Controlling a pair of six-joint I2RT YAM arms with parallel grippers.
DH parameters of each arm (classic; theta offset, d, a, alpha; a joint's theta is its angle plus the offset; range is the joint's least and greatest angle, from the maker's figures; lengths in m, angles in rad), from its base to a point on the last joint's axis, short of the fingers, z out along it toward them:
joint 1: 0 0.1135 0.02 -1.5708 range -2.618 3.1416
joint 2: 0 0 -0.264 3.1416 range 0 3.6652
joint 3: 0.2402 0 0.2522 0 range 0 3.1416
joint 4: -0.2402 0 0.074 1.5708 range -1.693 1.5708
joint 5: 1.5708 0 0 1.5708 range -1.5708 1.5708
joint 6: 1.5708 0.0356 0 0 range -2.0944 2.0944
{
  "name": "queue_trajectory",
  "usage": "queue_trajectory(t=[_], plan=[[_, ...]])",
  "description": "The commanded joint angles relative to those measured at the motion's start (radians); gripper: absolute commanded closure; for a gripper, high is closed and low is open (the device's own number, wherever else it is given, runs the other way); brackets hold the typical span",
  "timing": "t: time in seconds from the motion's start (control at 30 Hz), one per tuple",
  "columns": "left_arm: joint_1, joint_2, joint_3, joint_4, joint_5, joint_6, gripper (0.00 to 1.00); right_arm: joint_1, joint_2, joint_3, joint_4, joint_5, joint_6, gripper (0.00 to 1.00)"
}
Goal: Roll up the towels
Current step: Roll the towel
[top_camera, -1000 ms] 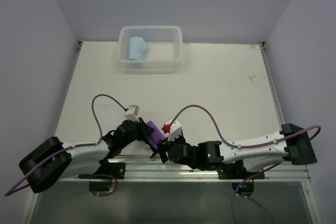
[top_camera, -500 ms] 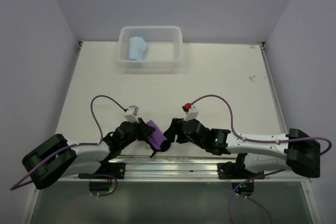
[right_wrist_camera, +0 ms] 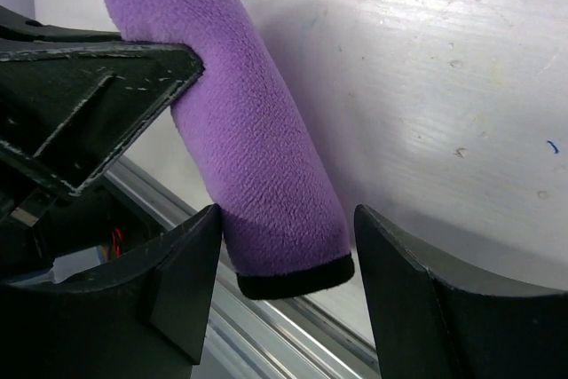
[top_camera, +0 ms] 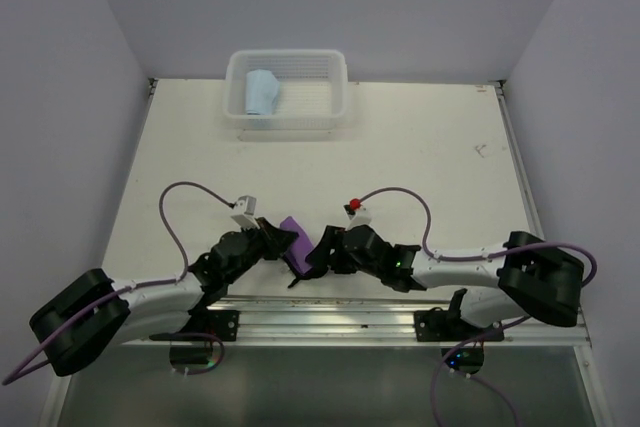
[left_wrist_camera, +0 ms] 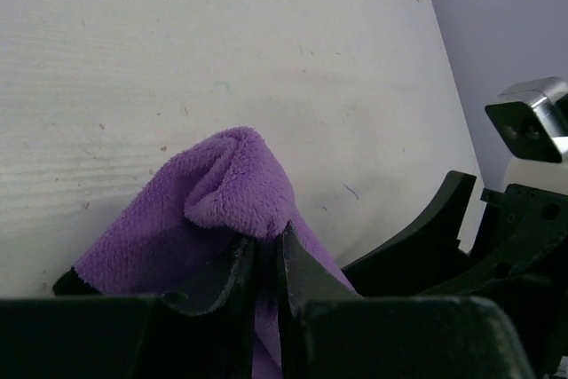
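Purple towel [top_camera: 294, 250] is rolled into a tube and held by the near edge of the worktop [top_camera: 400, 167], between the two arms.

Left jaws narrow, pinching a fold of the roll. Right jaws wide, one either side of the roll's dark-edged end, not gripping.

Blue towel [top_camera: 262, 93] lies rolled in the white basket [top_camera: 345, 72] at the far side.

Risk: the left hold looks to be on one fold only. If it lets go before the right jaws clamp, the tube may unwind or slip over the front rail [top_camera: 340, 305].
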Motion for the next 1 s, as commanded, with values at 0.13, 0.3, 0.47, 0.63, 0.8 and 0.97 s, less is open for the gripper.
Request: queue_trajectory(t=[0.13, 0.3, 0.47, 0.63, 0.8, 0.97], plan=[[0.005, 0.01, -0.225, 0.117, -0.043, -0.02, 1.0, -0.003, 0.12, -0.001, 0.164, -0.066, 0.052, 0.37], [0.005, 0.045, -0.241, 0.145, -0.054, -0.038, 1.0, -0.003, 0.134, 0.018, 0.133, -0.035, 0.02, 0.37], [0.005, 0.083, -0.224, 0.131, -0.066, -0.046, 1.0, 0.0, 0.117, 0.057, 0.05, 0.009, -0.05, 0.45], [0.005, 0.117, -0.193, 0.102, -0.069, -0.052, 1.0, 0.016, 0.122, 0.101, -0.019, 0.043, -0.1, 0.66], [0.005, 0.101, -0.159, 0.007, -0.072, -0.045, 0.79, 0.048, 0.143, 0.141, -0.095, 0.095, -0.123, 0.87], [0.005, 0.001, -0.107, -0.181, -0.094, -0.031, 0.5, 0.077, 0.172, 0.163, -0.139, 0.141, -0.134, 0.97]])
